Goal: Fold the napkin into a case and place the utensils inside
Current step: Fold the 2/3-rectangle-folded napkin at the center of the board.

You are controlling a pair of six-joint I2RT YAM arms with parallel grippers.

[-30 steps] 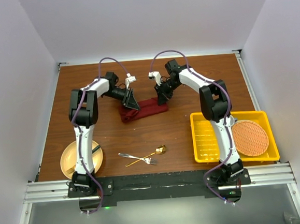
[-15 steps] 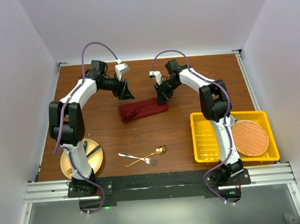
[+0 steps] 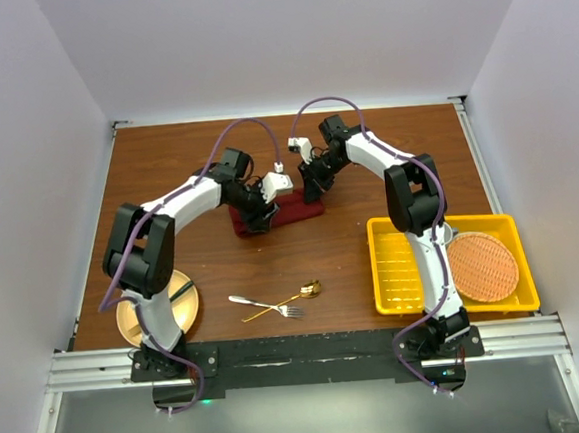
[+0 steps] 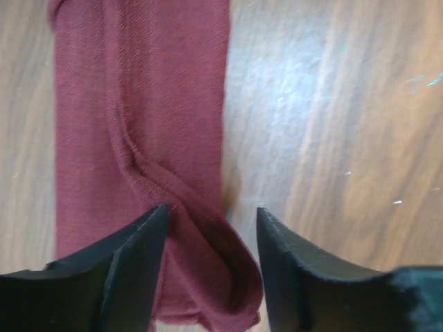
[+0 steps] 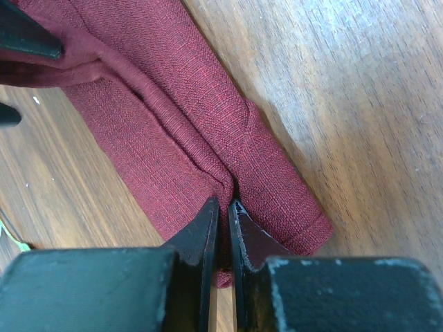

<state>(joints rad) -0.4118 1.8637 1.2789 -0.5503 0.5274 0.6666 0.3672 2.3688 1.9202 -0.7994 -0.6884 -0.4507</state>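
Right gripper is pinched tight on a ridge of the napkin at its right end. Left gripper stands open, jaws astride a raised fold at the napkin's left end. The napkin lies mid-table as a narrow strip, long axis running left to right, its right end tipped slightly toward the far edge. Nearer the arm bases than the napkin, fork and spoon lie crossed; off to the napkin's right sits the yellow tray holding the orange mat.
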